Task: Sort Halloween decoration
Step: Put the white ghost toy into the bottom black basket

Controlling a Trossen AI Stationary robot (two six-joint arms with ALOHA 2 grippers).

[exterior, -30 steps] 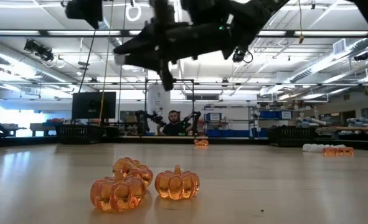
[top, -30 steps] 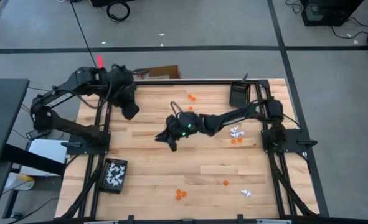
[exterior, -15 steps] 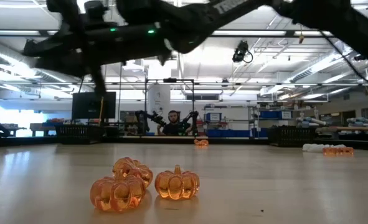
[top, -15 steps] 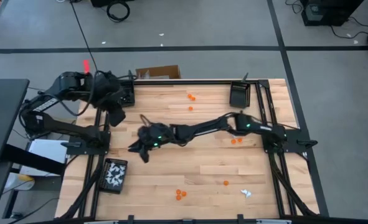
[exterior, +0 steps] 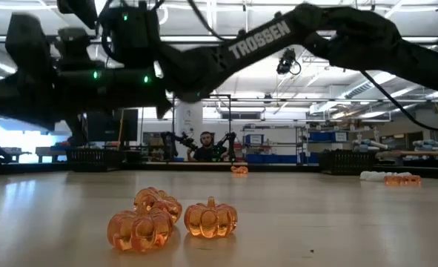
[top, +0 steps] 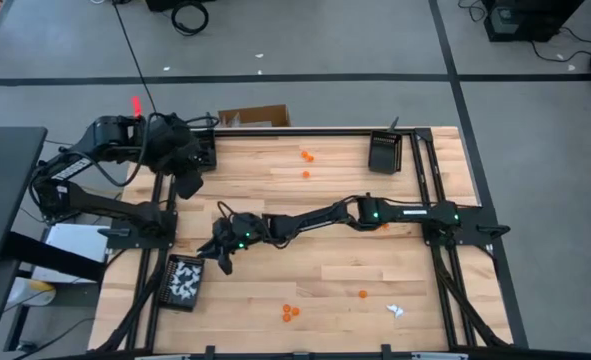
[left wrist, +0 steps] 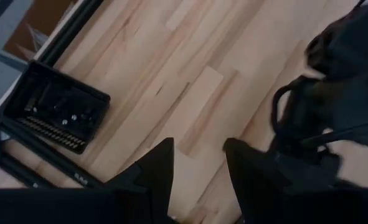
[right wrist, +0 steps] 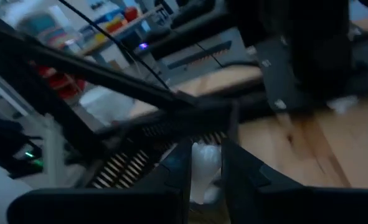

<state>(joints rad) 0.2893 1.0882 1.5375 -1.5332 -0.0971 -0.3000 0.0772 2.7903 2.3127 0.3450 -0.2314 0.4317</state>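
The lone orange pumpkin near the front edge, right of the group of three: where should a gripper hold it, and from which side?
Judging from above, the lone pumpkin sits on bare table with nothing touching it. Come straight down and close the jaws across its round body, probably at its widest part.

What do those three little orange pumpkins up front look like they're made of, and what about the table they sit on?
The orange pumpkins look like translucent plastic or resin with a glossy finish: light glows through the ribbed lobes and bright highlights sit on them, though glass cannot be ruled out. The table appears to be pale wood, butcher-block style: joined planks and grain show, with a smooth, slightly satin sheen.
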